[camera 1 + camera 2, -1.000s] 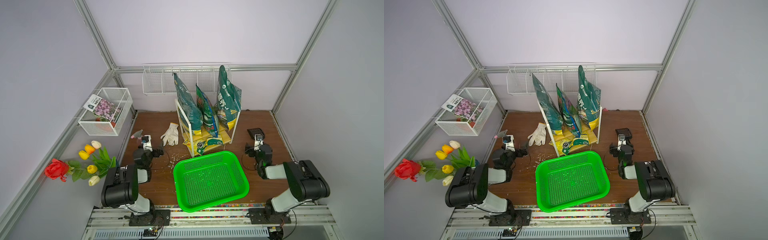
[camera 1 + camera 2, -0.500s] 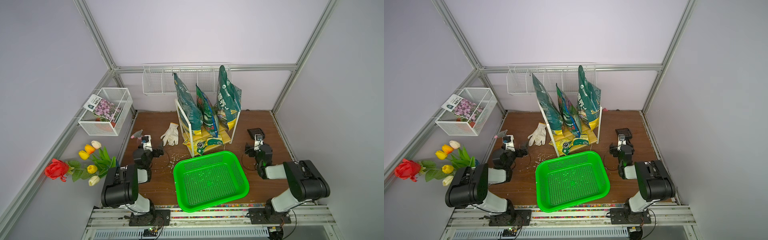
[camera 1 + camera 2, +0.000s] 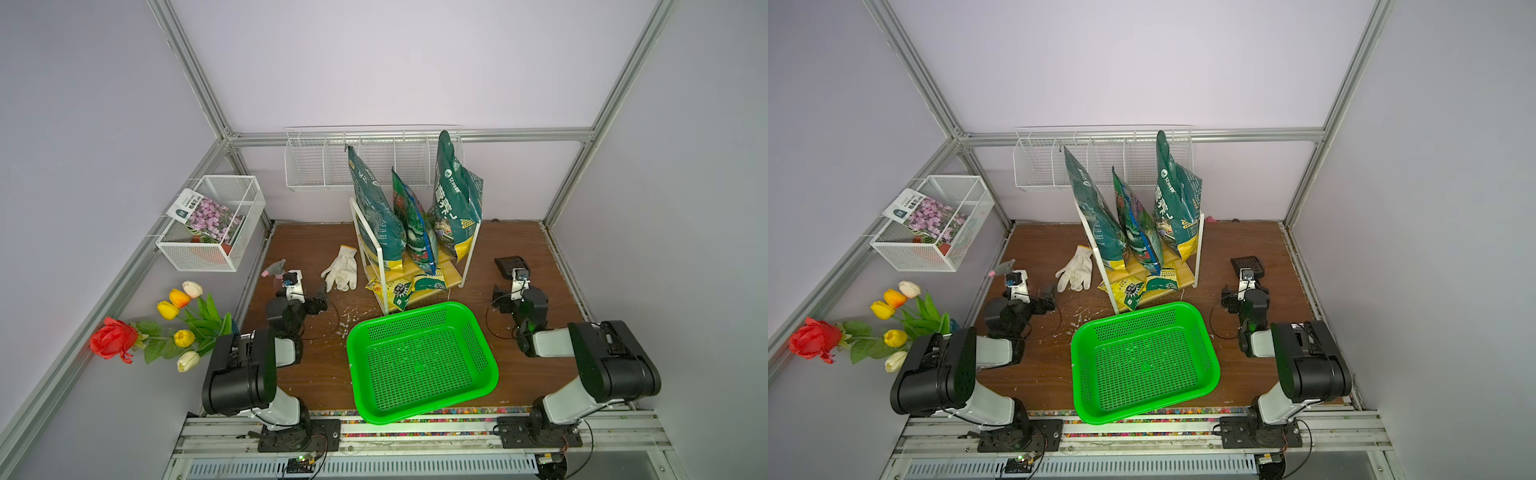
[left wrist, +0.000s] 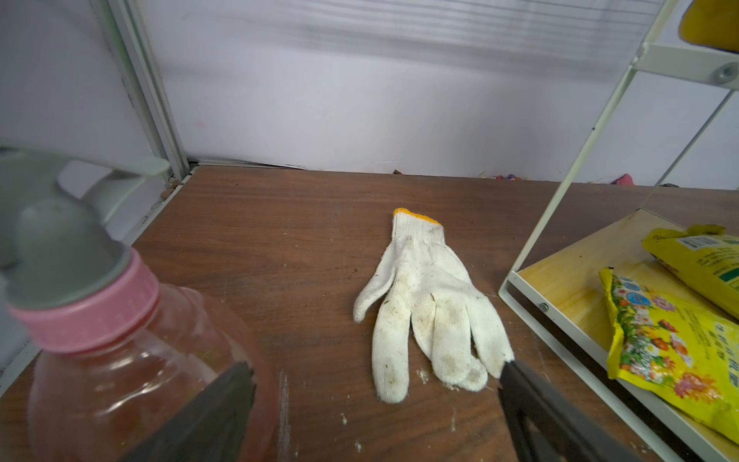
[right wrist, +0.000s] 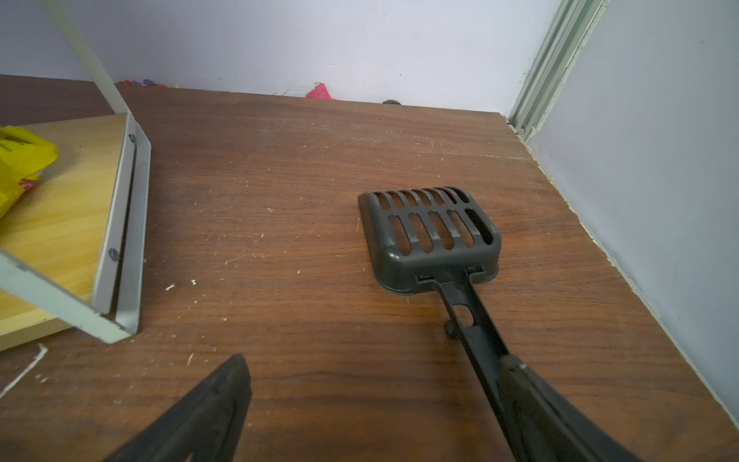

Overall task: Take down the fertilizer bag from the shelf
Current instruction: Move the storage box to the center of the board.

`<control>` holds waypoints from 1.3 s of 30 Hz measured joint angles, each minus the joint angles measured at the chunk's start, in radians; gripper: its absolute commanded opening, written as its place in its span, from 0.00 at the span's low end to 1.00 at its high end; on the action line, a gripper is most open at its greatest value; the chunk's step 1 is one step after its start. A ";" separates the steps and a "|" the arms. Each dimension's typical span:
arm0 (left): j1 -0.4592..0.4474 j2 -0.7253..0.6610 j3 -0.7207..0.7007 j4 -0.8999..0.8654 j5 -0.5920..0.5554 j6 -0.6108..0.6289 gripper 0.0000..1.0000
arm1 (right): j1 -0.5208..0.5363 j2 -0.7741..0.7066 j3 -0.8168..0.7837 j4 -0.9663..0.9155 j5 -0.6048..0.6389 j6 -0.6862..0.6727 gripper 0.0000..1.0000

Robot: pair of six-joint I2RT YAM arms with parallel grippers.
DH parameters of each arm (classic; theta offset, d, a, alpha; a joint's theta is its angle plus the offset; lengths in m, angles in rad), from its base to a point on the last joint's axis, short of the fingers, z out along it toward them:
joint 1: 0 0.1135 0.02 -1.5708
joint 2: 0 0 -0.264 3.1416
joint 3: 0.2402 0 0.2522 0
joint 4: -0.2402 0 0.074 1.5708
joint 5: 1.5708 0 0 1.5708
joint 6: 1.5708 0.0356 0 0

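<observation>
1. The shelf stands at the back middle of the table, just behind the green basket.
2. Three tall green fertilizer bags stand on its upper board. These are the left bag, the shorter middle bag and the right bag, all on end and close together.
3. Yellow packets lie on the lower board, and one pokes out past the front edge.
4. The left gripper sits low over the table with its jaws spread wide and nothing between them.
   - A white glove lies flat just ahead of its fingertips.
   - A pink spray bottle stands close beside one finger.
5. In the left wrist view the shelf's lower board and its packets show, off to the gripper's right. The green bags are above the frame, all but the yellow bottom of one.
6. The right gripper is also low and spread wide, holding nothing.
   - One finger overlaps the handle of a dark slotted scoop lying on the table. Whether it touches the handle cannot be told.
7. The shelf stands between the two grippers, with the left gripper off its left side and the right gripper off its right.
8. The bags sit higher than both grippers and further back, well apart from either, and no finger touches a bag or the frame.
</observation>
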 measured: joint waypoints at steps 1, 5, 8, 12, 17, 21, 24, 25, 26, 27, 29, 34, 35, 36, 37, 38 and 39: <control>0.000 -0.007 0.001 -0.013 -0.005 0.000 1.00 | 0.000 -0.001 -0.003 0.007 -0.004 0.000 0.98; 0.000 -0.099 0.019 -0.117 -0.024 -0.004 1.00 | 0.000 -0.034 -0.031 0.017 -0.011 0.004 0.97; 0.000 -0.200 0.042 -0.195 -0.044 -0.016 1.00 | 0.002 -0.100 -0.031 -0.019 -0.011 0.004 0.96; -0.005 -0.308 0.087 -0.314 -0.071 -0.046 1.00 | 0.010 -0.233 0.010 -0.154 0.000 0.005 0.95; -0.024 -0.391 0.171 -0.512 -0.111 -0.106 1.00 | 0.026 -0.378 0.158 -0.426 0.004 0.056 0.93; -0.030 -0.421 0.303 -0.736 -0.145 -0.201 1.00 | 0.034 -0.449 0.357 -0.722 0.008 0.151 0.91; -0.030 -0.424 0.395 -0.873 -0.153 -0.284 1.00 | 0.053 -0.460 0.489 -0.930 -0.007 0.220 0.89; -0.030 -0.426 0.413 -0.906 -0.153 -0.309 1.00 | 0.064 -0.460 0.515 -0.984 -0.016 0.236 0.88; -0.030 -0.429 0.425 -0.939 -0.151 -0.338 1.00 | 0.084 -0.460 0.541 -1.050 -0.024 0.255 0.86; -0.030 -0.430 0.433 -0.971 -0.147 -0.365 1.00 | 0.112 -0.458 0.562 -1.120 -0.030 0.271 0.85; -0.030 -0.428 0.443 -1.032 -0.136 -0.416 1.00 | 0.185 -0.451 0.591 -1.249 -0.033 0.298 0.82; -0.030 -0.407 0.459 -1.151 -0.089 -0.491 1.00 | 0.375 -0.443 0.620 -1.505 -0.034 0.366 0.67; -0.030 -0.402 0.457 -1.160 -0.070 -0.497 1.00 | 0.396 -0.445 0.620 -1.544 -0.040 0.387 0.61; -0.030 -0.397 0.453 -1.162 -0.049 -0.502 1.00 | 0.409 -0.447 0.619 -1.576 -0.048 0.405 0.55; -0.030 -0.394 0.447 -1.160 -0.029 -0.508 1.00 | 0.418 -0.449 0.615 -1.595 -0.053 0.419 0.50; -0.030 -0.390 0.441 -1.160 -0.007 -0.510 1.00 | 0.425 -0.453 0.606 -1.608 -0.062 0.434 0.46; -0.030 -0.385 0.439 -1.162 0.014 -0.512 1.00 | 0.431 -0.455 0.594 -1.618 -0.072 0.447 0.44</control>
